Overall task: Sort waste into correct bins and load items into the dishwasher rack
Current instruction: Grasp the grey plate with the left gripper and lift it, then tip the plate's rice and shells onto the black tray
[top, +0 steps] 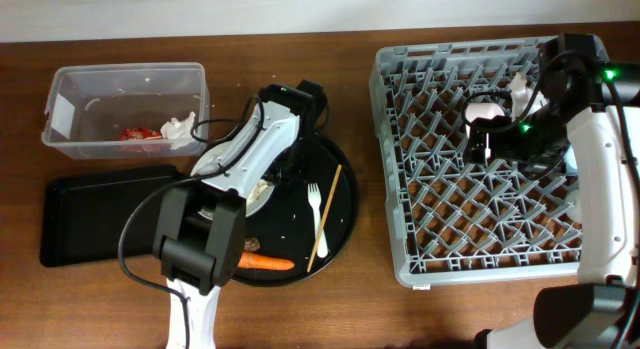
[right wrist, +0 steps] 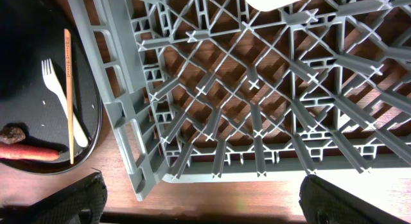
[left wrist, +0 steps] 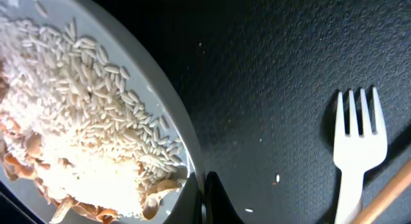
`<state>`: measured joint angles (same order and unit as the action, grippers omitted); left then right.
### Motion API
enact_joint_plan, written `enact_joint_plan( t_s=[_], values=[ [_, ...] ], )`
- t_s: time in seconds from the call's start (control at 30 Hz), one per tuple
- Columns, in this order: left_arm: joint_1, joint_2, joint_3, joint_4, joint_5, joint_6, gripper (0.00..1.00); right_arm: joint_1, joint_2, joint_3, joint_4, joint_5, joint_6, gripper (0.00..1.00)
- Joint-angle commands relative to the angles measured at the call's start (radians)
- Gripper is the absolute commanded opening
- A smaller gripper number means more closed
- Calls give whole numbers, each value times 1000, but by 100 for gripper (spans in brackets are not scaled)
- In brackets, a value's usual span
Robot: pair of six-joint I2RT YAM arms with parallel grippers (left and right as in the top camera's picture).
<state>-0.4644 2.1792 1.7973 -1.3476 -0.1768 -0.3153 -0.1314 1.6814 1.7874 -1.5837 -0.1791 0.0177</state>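
The pale grey plate (top: 262, 197) holds rice and beige scraps (left wrist: 77, 115) on the round black tray (top: 345, 224). My left gripper (left wrist: 204, 201) is shut on the rim of the plate (left wrist: 168, 102). On the tray lie the white fork (top: 318, 211) (left wrist: 358, 147), the chopstick (top: 332, 194) (right wrist: 68, 89), the carrot (top: 265, 260) (right wrist: 29, 153) and the brown lump (top: 250, 244). The clear tub (top: 125, 77) holds the red wrapper (top: 140, 134) and tissue (top: 180, 127). My right gripper (right wrist: 202, 198) is open and empty above the rack (top: 480, 219), near a white cup (top: 487, 111).
The shallow black rectangular tray (top: 95, 214) lies in front of the tub. A small white object (top: 520, 86) sits near the rack's back, partly hidden by my right arm. The left arm's cables hang over the round tray.
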Motion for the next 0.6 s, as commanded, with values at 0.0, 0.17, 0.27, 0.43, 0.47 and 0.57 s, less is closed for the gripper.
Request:
enact_joint_plan(
  t_s=[0.0, 0.17, 0.27, 0.43, 0.47, 0.57],
  values=[
    [1, -31, 34, -31, -31, -36, 0, -6, 0, -3, -2, -12, -10, 99],
    [3, -158, 34, -118, -32, -99, 0, -6, 0, -3, -2, -12, -10, 99],
    [51, -228, 34, -158, -34, -107, 0, -6, 0, -3, -2, -4, -10, 99],
    [256, -293, 34, -183, -51, -75, 0, -6, 0, -3, -2, 7, -10, 99],
    [321, -299, 34, -180, -16, -34, 0, -6, 0, -3, -2, 7, -10, 99],
    [435, -301, 34, -162, 69, 39, 0, -6, 0, -3, -2, 7, -10, 99]
  ],
)
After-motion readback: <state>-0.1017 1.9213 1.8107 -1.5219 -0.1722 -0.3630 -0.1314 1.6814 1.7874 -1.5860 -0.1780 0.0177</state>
